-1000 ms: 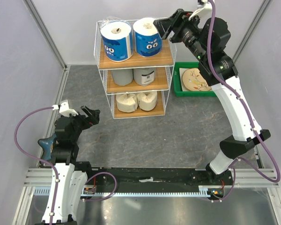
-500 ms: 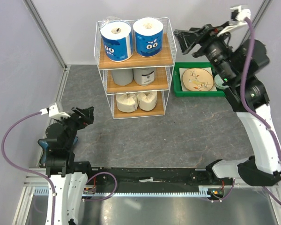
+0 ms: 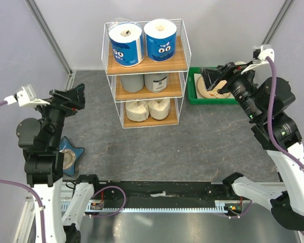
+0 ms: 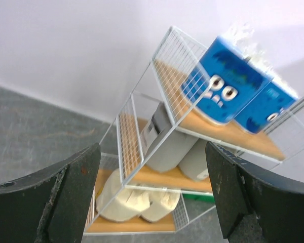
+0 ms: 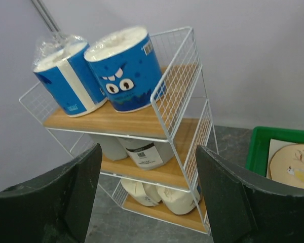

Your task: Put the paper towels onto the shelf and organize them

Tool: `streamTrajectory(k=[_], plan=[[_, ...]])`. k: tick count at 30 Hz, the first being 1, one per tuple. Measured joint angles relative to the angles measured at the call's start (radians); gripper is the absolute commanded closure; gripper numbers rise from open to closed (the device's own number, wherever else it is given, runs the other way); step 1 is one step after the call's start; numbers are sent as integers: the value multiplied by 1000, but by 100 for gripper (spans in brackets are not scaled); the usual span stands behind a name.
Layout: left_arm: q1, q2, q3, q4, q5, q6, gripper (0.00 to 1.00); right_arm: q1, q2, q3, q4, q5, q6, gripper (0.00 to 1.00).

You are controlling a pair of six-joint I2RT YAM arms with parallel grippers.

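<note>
Standing at the far side of the grey worktop [image 3: 192, 136], the shelf [image 3: 148, 66] is seen with all three of its wooden tiers occupied; on the top tier the two blue paper towels are set upright side by side, the left one [image 3: 125, 44] and the right one [image 3: 159, 40], with their hollow cores turned upward and cartoon eyes printed on the wrap; on the middle tier the two grey rolls are placed, one at the left [image 3: 133, 82] and one at the right [image 3: 156, 81], and a printed label is carried by the right one; on the bottom tier the two cream rolls [image 3: 136, 110] [image 3: 158, 108] are pressed against each other. The left claw [image 4: 151, 162] is held raised at the left of the shelf and well apart from it; its jaws are spread wide and nothing is gripped between them, so that the shelf is seen through the gap in the left wrist view. The right claw [image 5: 148, 152] is held raised at the right of the shelf, where part of the green tray [image 3: 207, 100] is covered by it in the top view; its jaws are also released and nothing is held. The tray is placed just beside the right side of the shelf, and a patterned plate [image 5: 293, 163] is laid in it. A blue star-shaped object [image 3: 71, 154] is laid on the worktop near the base of the left arm.
</note>
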Motion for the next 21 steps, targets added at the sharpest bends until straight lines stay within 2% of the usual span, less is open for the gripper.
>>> streamTrajectory(k=[7,12,16,21], plan=[[0,180,188,48,31,21,9,0,-51,-110,-35,0,16,17],[-7,329,303,81,66,40,9,0,-86,-129,-40,0,24,16],[-80,436,377,82,53,87,8,0,-109,-134,-48,5,24,16],[-201,514,448,75,-34,172,8,0,-119,-142,-59,13,24,16]])
